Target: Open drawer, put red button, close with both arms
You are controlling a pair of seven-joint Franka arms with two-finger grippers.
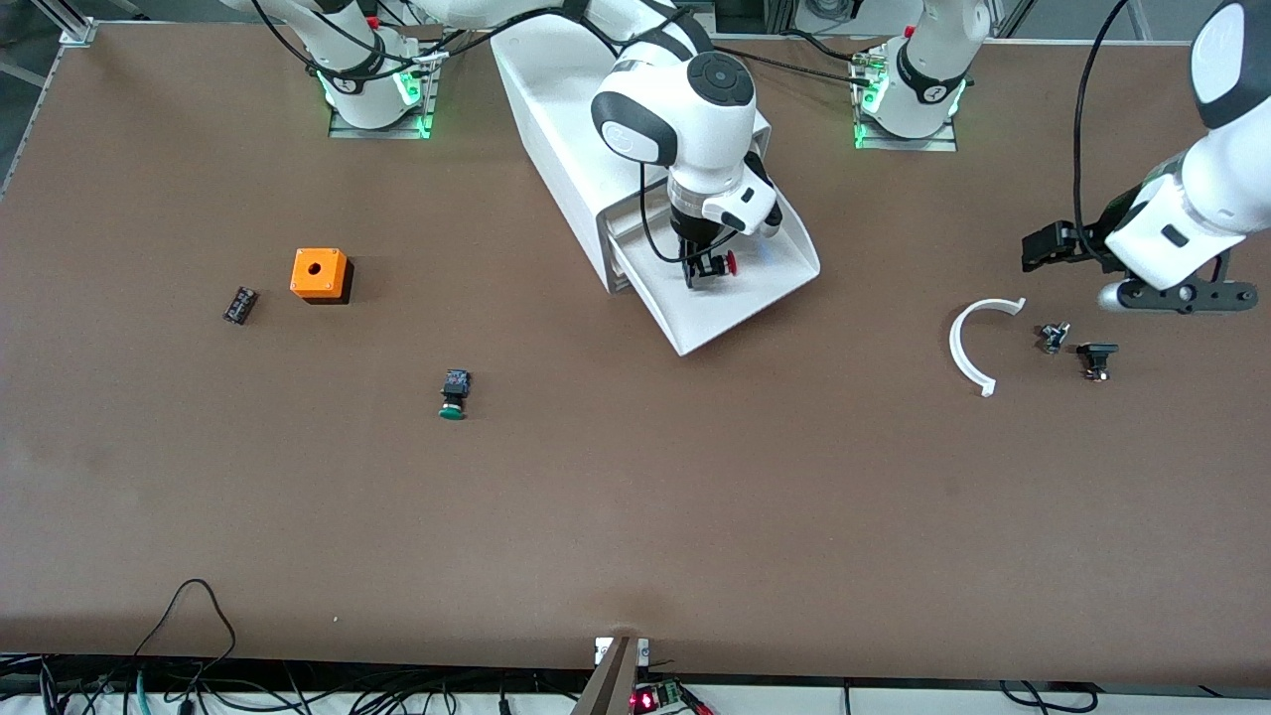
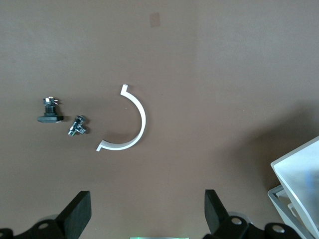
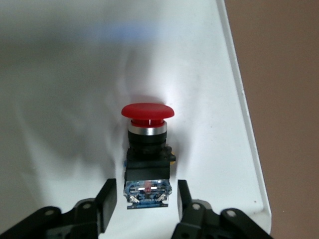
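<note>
One red-capped black push button (image 3: 147, 149) lies in the one pulled-out white plastic drawer (image 1: 755, 288) — right end effector (image 3: 144, 201) released around it; left end effector (image 2: 147, 211) waits, spread wide, over the tabletop (image 1: 635, 497).

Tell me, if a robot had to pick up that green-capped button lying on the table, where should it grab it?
Probably by the black blocky body, coming straight down from above. The green button lies on its side on the bare table, so the body's flat sides face outward for two fingers to pinch. The round cap, at the end nearer the front camera, looks likelier to slip.
</note>
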